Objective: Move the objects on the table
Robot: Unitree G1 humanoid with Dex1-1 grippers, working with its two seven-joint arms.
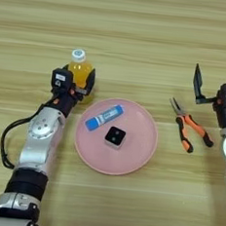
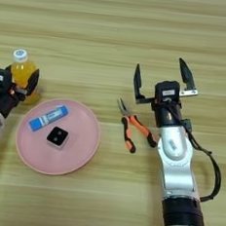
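A small clear bottle (image 1: 80,69) of orange drink with a white cap stands upright on the wooden table (image 1: 142,34), left of centre. My left gripper (image 1: 78,80) reaches in from below, its two black fingers pressed against either side of the bottle's lower body. The long-nosed pliers (image 2: 136,127) with orange-and-black handles lie flat further right, nose pointing away from me. My right gripper (image 2: 161,80) hovers just right of and beyond the pliers, its fingers (image 2: 137,84) spread wide with nothing between them.
A pink plate (image 1: 143,148) sits between the bottle and the pliers, close to the left forearm. On it lie a blue-and-white stick (image 1: 103,118) and a small black-and-white cube (image 1: 115,137). Bare table stretches across the far side.
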